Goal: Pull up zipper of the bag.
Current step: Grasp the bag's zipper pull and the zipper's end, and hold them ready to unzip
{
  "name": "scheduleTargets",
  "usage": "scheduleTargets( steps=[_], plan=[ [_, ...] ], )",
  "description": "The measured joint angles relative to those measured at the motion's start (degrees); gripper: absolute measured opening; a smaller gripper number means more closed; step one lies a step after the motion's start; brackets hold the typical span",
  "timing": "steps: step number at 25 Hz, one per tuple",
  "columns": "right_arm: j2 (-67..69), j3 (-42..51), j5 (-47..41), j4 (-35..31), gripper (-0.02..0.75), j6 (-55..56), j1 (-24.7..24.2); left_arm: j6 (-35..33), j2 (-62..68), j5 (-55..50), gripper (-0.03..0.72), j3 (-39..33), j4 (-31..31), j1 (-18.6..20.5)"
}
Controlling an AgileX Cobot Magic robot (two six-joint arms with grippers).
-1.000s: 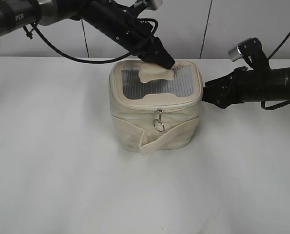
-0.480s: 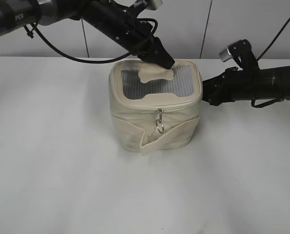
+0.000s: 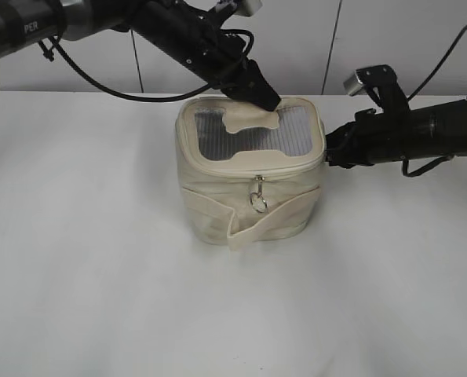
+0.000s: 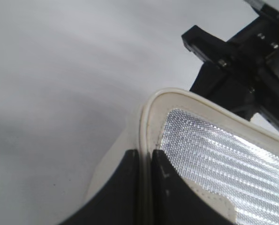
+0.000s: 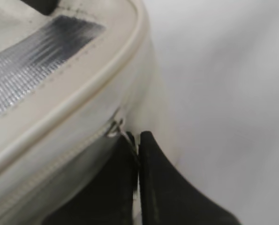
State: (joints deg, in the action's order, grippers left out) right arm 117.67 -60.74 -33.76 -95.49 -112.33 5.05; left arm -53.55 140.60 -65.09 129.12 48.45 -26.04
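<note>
While boxy fabric bag (image 3: 250, 184) stands, mesh window (image 3: 249, 133) glints.

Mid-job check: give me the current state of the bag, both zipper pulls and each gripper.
bag: upright on the table, strap wrapped around it.
front zipper pull: hanging loose, untouched.
side zipper pull: pinched at the bag's right corner.
left gripper: shut on the top panel's rim.
right gripper: shut on the side zipper pull.
</note>
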Motion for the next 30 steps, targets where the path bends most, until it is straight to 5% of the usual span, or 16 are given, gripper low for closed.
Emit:
scheduleTargets(
  steps=[15, 21, 30],
  plan=[
    [-18.09, 17.1, -1.09, 13.69, 0.008, 20.67, 0.35, 8.85, -0.13, 1.74, 0.039, 0.0, -0.98, -0.38],
    [-18.62, 17.83, -2.15, 12.63, 0.008, 26.98, 8.31, 12.46, -0.13, 2.14, 0.039, 0.0, -1.15, -0.38],
    [-18.56, 17.35, 8.89, 6.17, 0.008, 27.82, 20.63, 12.64, -0.19, 1.42, 0.039, 0.0, -1.21, -0.38]
  ],
)
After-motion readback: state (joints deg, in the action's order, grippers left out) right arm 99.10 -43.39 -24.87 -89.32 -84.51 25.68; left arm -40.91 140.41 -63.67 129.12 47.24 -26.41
